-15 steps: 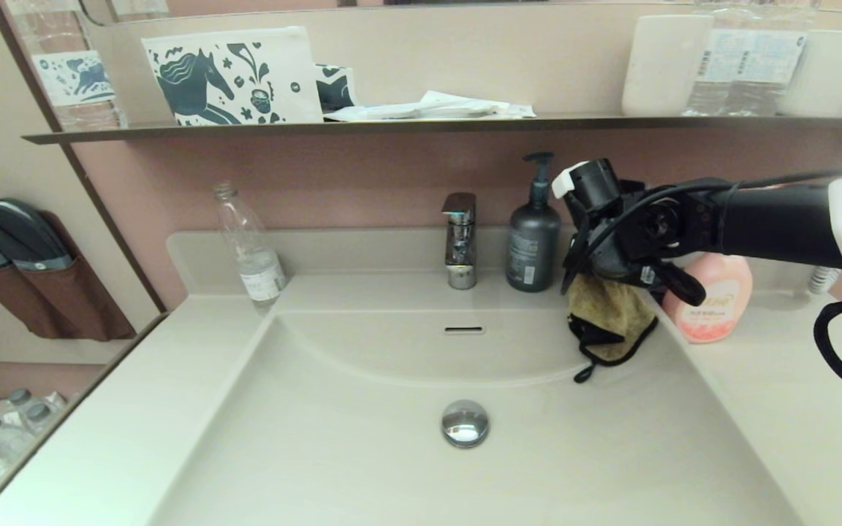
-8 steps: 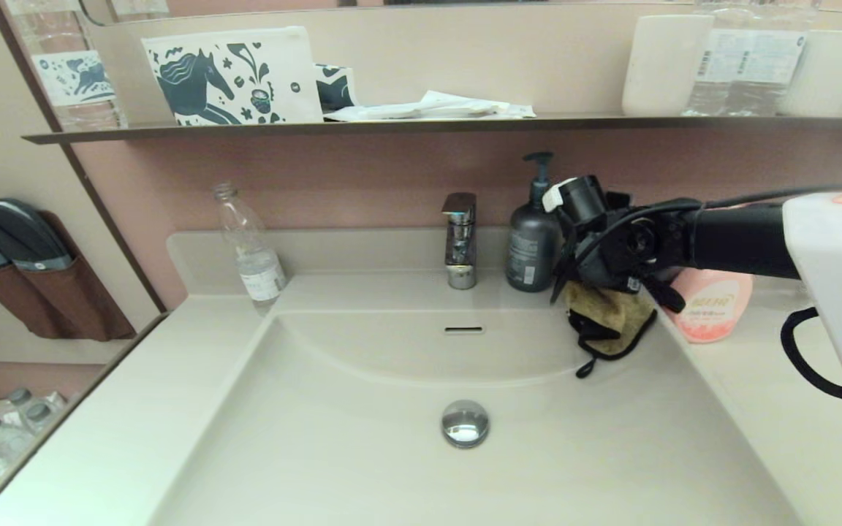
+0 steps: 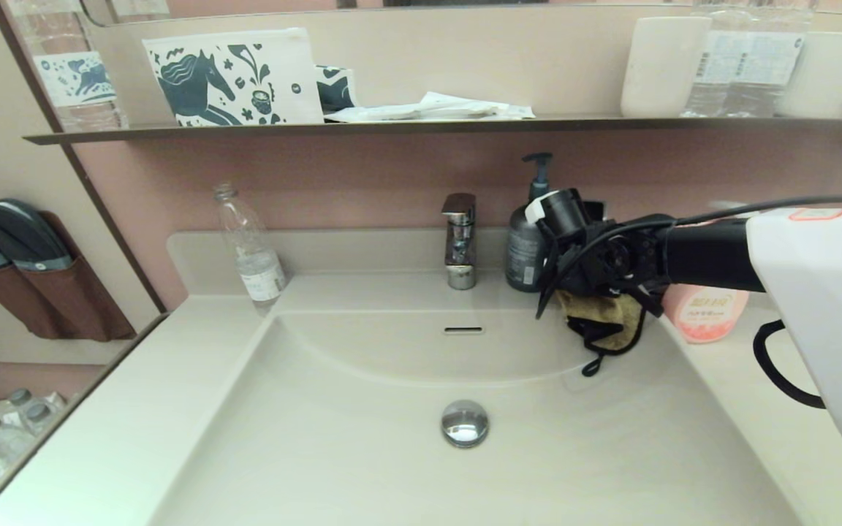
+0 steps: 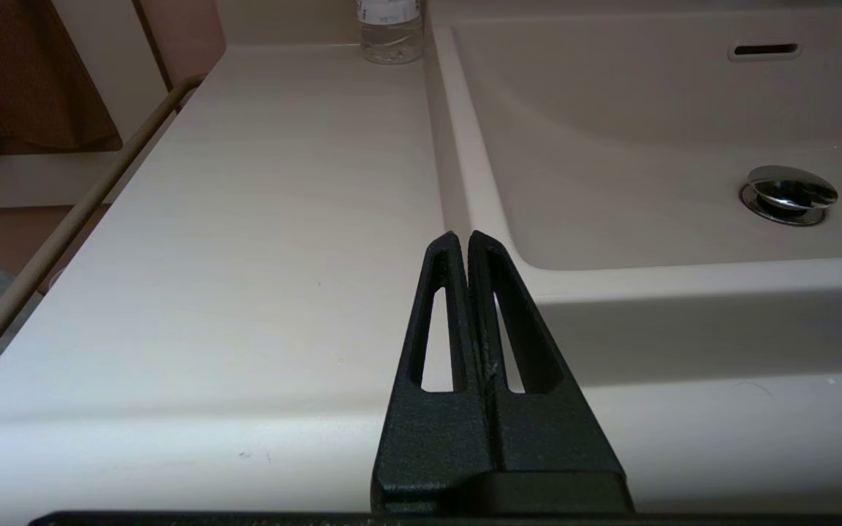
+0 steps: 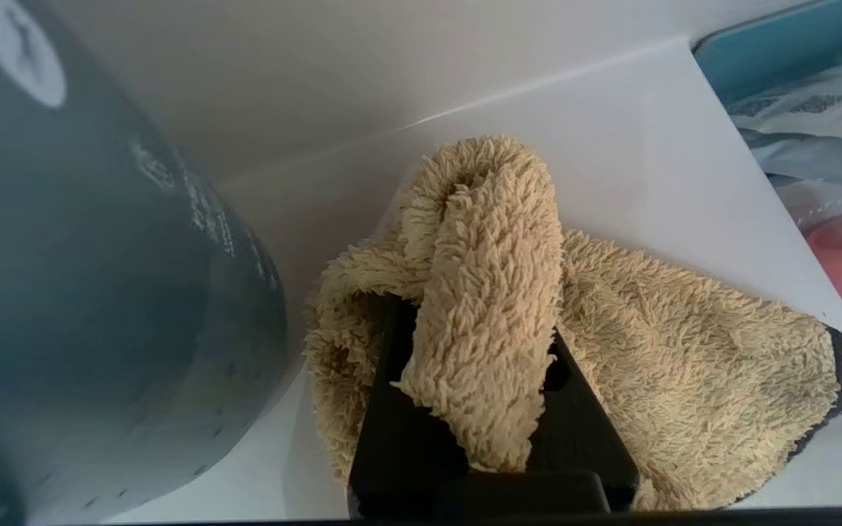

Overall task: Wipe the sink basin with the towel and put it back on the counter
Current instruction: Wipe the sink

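Note:
The mustard-yellow towel (image 3: 606,322) with black edging hangs bunched at the back right corner of the sink basin (image 3: 362,446), its black loop dangling over the basin wall. My right gripper (image 3: 598,296) is shut on the towel (image 5: 684,365), a fold of which runs up between the black fingers (image 5: 392,409). The gripper (image 5: 476,329) sits just right of the grey pump bottle (image 3: 531,248). The chrome drain plug (image 3: 465,422) and overflow slot (image 3: 463,329) lie bare. My left gripper (image 4: 461,237) is shut and empty, parked low over the counter (image 4: 245,219) at the basin's front left.
A chrome tap (image 3: 460,239) stands at the back centre, with a clear plastic bottle (image 3: 249,248) to its left. A pink soap bottle (image 3: 706,314) stands on the counter behind my right arm. A dark wall shelf (image 3: 421,126) with mugs and a pouch runs above.
My right arm has moved left and slightly down with the towel, from in front of the pink bottle to beside the grey pump bottle. The left arm has not moved.

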